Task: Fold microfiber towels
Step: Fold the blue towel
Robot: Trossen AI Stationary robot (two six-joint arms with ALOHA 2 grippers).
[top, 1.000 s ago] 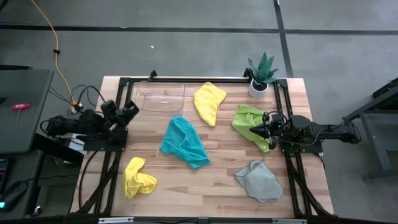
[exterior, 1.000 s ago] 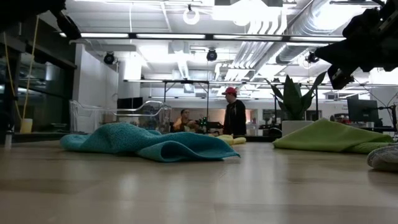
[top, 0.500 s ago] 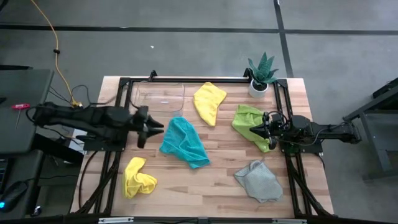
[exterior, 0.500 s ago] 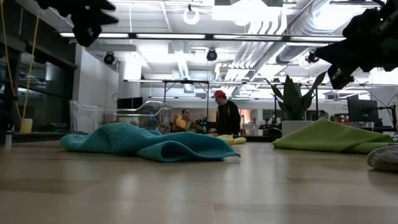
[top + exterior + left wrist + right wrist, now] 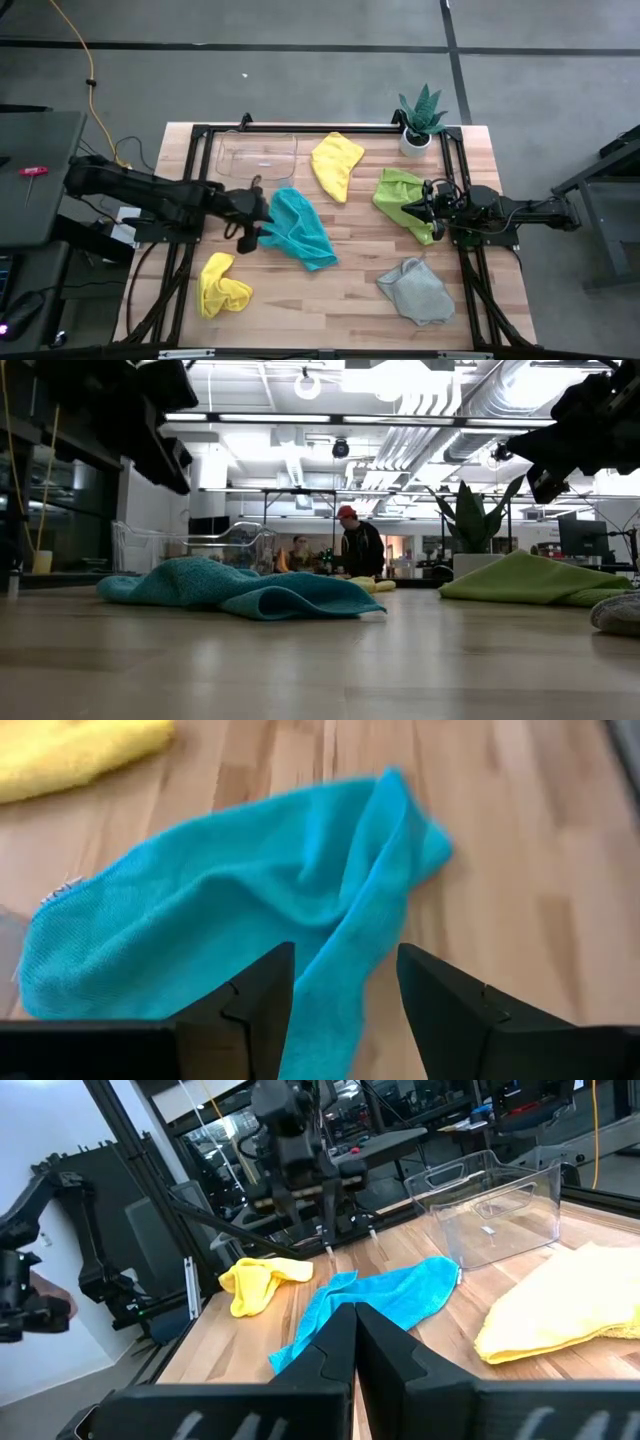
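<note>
Hovering at the teal towel's left edge, the left tool (image 5: 252, 220) holds its fingers apart.
The right tool (image 5: 425, 209), fingers together, waits above the lime green towel (image 5: 398, 196).

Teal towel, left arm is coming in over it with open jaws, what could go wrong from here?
The teal towel lies crumpled with overlapping folds, so the left gripper may pinch several layers and lift a bunch rather than one edge. A yellow towel and the clear tray sit close beyond it; dragging the teal cloth outward could bump them. The right gripper waits shut over the lime green towel, leaving the spread one-handed.
</note>
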